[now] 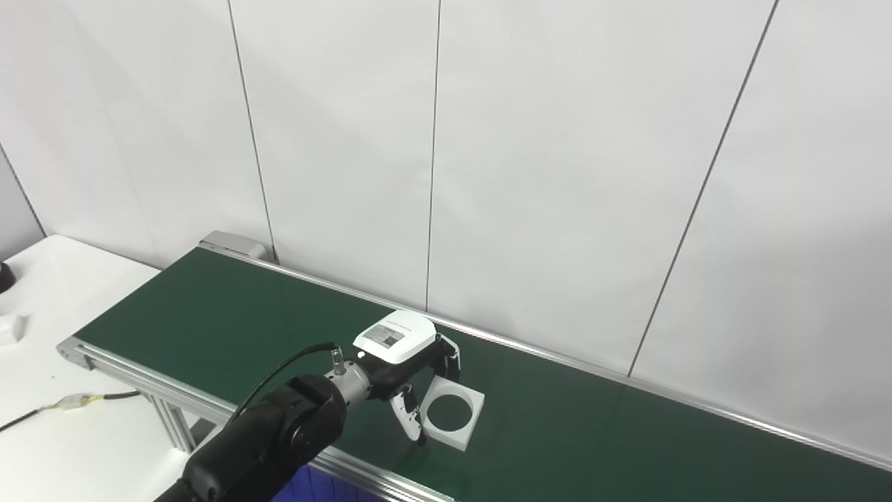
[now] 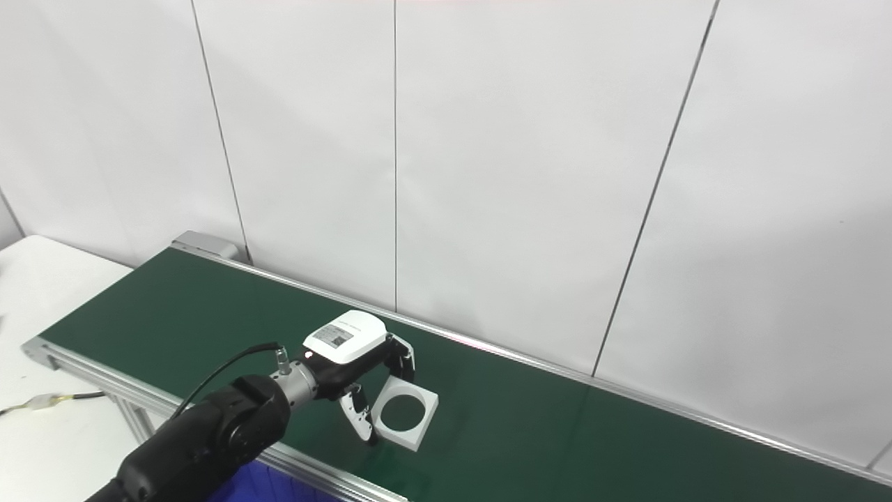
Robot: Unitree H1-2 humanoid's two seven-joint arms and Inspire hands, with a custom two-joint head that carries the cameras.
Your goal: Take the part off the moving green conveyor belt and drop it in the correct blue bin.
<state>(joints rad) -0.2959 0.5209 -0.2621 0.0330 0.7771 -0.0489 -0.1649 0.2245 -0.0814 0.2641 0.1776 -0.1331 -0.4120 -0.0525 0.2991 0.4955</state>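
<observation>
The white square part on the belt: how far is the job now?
Done: the left hand has lifted the white square part off the green belt. In hand: its fingers grip the part's left edge. Left: carrying it over and dropping it into a blue bin, barely visible below the belt.

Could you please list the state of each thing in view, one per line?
Left hand: fingers apart, around the part's left edge, gripping it.
White square part: held above the belt, round hole facing up.
Green conveyor belt: carries nothing; motion cannot be told.
Blue bin: a sliver shows below the belt; contents hidden.
Right hand: not in view.
</observation>
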